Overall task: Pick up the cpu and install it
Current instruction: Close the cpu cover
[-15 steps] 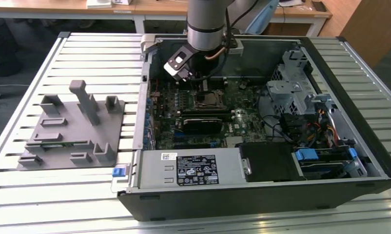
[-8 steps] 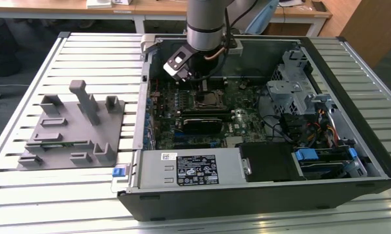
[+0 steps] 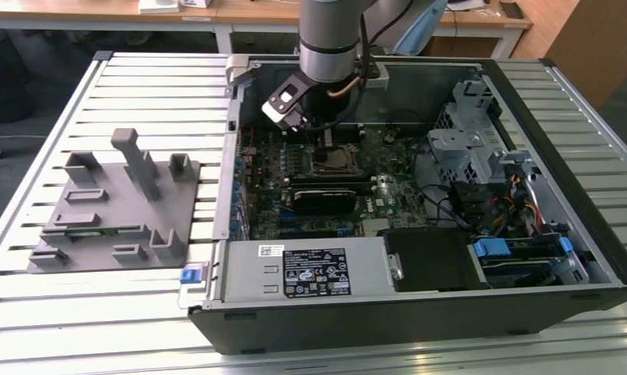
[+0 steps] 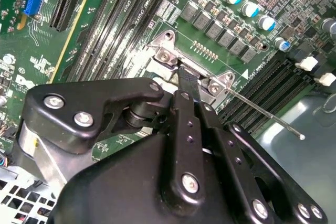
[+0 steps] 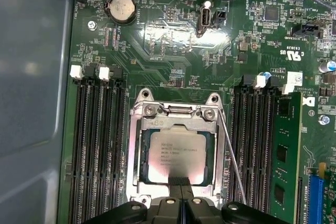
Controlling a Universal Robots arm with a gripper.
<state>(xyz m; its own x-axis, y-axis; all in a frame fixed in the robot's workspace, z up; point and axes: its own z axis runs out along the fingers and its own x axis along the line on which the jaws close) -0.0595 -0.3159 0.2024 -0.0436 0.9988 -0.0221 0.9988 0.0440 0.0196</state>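
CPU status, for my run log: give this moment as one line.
cpu: flat in socket | tool: shut, tip over cpu edge | arm: inside case

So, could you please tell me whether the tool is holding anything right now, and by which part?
Nothing seems held: the tool is shut, tips together at one edge of the cpu, which lies flat in the socket.

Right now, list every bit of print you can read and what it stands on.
Cpu lid: several lines of print, too small to read.
Black label on the power supply: too small to read.
White sticker beside that label: unreadable.
Board: white markings, too small to read.
No text can be quoted with confidence.
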